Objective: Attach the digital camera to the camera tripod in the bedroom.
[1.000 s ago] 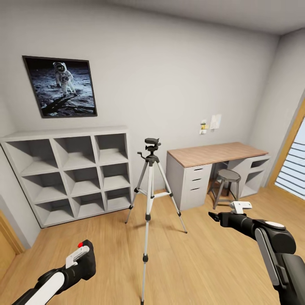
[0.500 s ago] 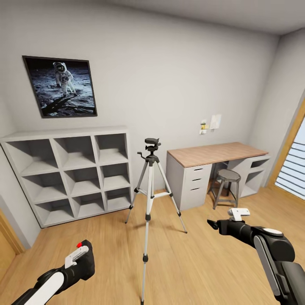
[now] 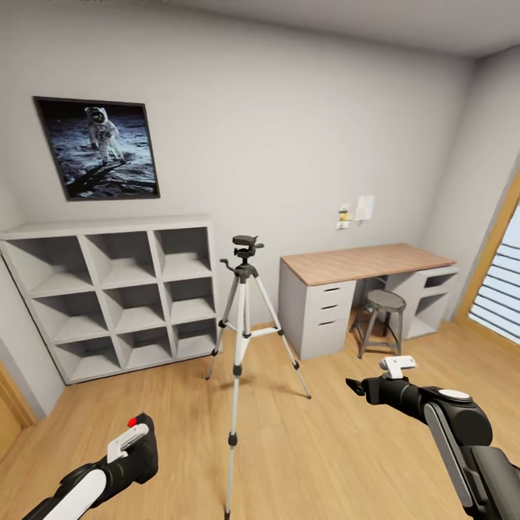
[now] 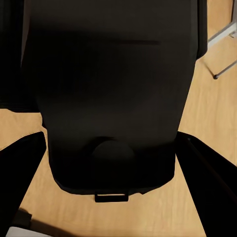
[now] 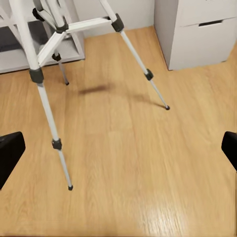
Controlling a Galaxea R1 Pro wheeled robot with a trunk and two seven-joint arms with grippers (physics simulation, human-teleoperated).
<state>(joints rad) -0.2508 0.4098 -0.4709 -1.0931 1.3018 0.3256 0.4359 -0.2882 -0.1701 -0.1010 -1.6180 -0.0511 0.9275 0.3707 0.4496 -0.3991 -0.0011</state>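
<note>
The camera tripod (image 3: 240,318) stands upright on the wood floor in mid-room, its black head (image 3: 245,245) bare. At the head view's lower left my left gripper (image 3: 130,444) is shut on the digital camera (image 3: 144,453), whose red dot points up. The left wrist view shows the camera's black body (image 4: 113,98) wedged between the two fingers (image 4: 19,173). My right gripper (image 3: 354,386) hangs open to the right of the tripod, low over the floor. In the right wrist view its fingertips (image 5: 10,153) frame the tripod's legs (image 5: 44,98).
White cube shelving (image 3: 108,289) lines the wall left of the tripod, under a framed astronaut picture (image 3: 97,148). To the right stand a wood-topped desk (image 3: 361,263) with drawers and a grey stool (image 3: 381,303). A window with blinds (image 3: 498,289) is far right.
The whole view has shifted a little, so the room's things sit slightly further left. My right gripper has dropped lower. The left gripper still holds the camera in about the same place.
</note>
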